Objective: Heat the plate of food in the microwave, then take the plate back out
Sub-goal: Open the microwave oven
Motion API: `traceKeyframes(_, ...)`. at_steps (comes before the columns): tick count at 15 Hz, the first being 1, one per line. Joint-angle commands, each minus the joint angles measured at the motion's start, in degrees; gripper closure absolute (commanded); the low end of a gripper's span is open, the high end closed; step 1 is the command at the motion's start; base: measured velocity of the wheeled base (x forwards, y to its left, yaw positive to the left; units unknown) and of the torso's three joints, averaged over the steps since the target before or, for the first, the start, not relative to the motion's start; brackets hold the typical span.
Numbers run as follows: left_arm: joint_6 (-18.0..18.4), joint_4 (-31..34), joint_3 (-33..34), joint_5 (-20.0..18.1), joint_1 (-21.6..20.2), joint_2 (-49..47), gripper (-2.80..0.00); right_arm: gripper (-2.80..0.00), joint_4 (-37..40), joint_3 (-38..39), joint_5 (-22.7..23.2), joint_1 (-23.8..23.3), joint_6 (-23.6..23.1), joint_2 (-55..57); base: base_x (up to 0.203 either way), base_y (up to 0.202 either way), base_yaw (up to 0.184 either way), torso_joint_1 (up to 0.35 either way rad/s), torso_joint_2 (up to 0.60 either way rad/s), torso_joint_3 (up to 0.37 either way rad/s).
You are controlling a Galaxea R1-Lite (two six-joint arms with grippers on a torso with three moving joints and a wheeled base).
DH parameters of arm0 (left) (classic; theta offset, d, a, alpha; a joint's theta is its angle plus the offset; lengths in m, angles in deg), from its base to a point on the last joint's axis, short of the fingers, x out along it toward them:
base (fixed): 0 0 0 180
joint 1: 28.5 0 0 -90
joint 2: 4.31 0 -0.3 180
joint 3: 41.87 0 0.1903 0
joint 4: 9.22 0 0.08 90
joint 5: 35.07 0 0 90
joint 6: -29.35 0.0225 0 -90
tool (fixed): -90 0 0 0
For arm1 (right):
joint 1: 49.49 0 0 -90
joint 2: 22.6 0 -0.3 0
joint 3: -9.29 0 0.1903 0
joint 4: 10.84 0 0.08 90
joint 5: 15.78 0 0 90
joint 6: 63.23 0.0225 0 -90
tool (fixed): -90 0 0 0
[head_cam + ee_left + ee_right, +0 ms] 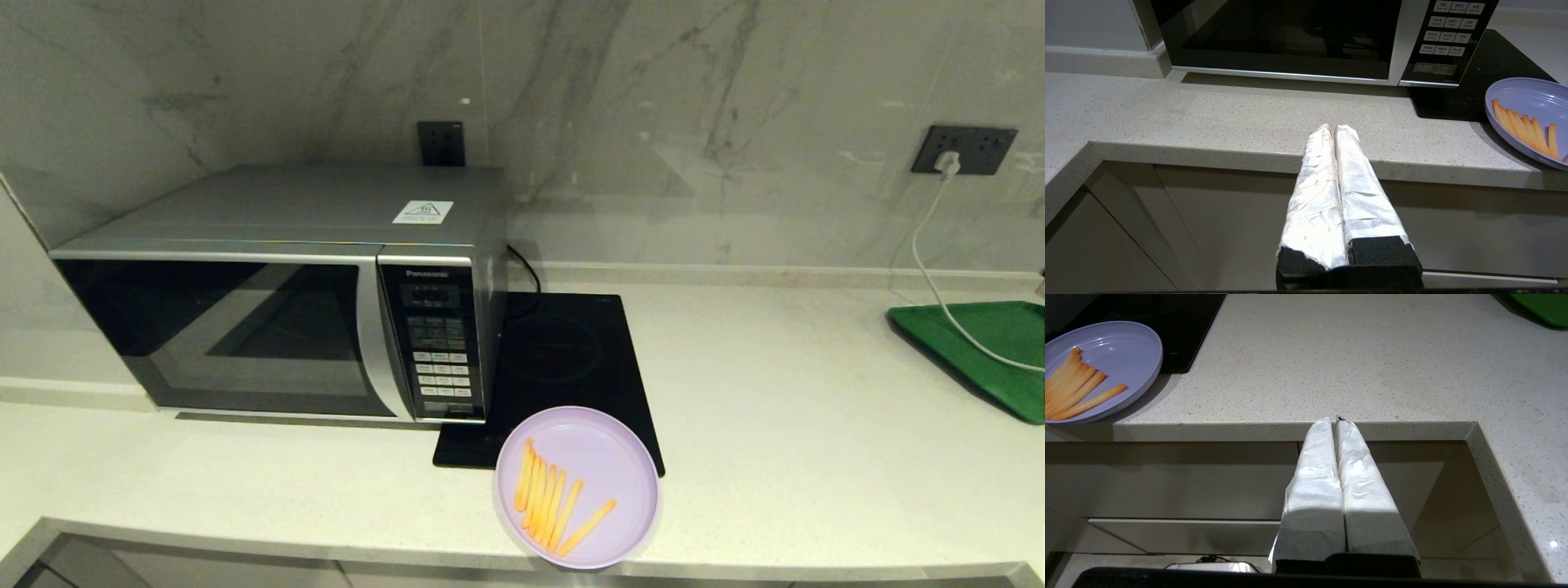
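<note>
The microwave (277, 286) carries the brand name "Panasonic" in pale letters at the head of its black keypad panel (437, 343). The keys below bear small markings too fine to read. A white triangle sticker (423, 211) lies on its top; its print is illegible.

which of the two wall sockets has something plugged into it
The right-hand wall socket, above the green tray: a white plug and cable hang from it. The one behind the microwave shows none.
</note>
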Motion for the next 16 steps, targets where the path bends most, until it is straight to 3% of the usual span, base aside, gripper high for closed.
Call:
traceKeyframes(1,-0.2,0.0,0.0,0.1,0.0,0.1,0.0,0.0,0.1,0.0,0.0,0.1,0.0,-0.1,0.0,0.0,0.0,0.0,0.0,0.0)
traceKeyframes(6,-0.2,0.0,0.0,0.1,0.0,0.1,0.0,0.0,0.1,0.0,0.0,0.0,0.0,0.0,0.0,0.0,0.0,0.0,0.0,0.0)
traceKeyframes(9,4.4,0.8,-1.3,-1.2,0.1,-0.2,0.0,0.0,0.1,0.0,0.0,0.0,0.0,0.0,0.0,0.0,0.0,0.0,0.0,0.0)
traceKeyframes(11,4.7,1.9,-7.7,-4.6,0.1,-2.7,0.0,0.0,0.1,0.0,0.0,0.0,0.0,-0.1,0.0,0.0,0.0,0.0,0.0,0.0)
traceKeyframes(13,4.7,5.0,-18.2,-7.5,0.3,-7.0,0.0,0.0,0.1,0.0,0.0,0.0,0.0,0.0,0.0,0.0,0.0,0.0,0.0,0.0)
traceKeyframes(16,4.3,10.6,-32.1,-13.2,4.0,-20.9,0.0,0.0,0.1,0.0,0.0,0.0,0.0,-0.1,0.0,0.0,0.0,0.0,0.0,0.0)
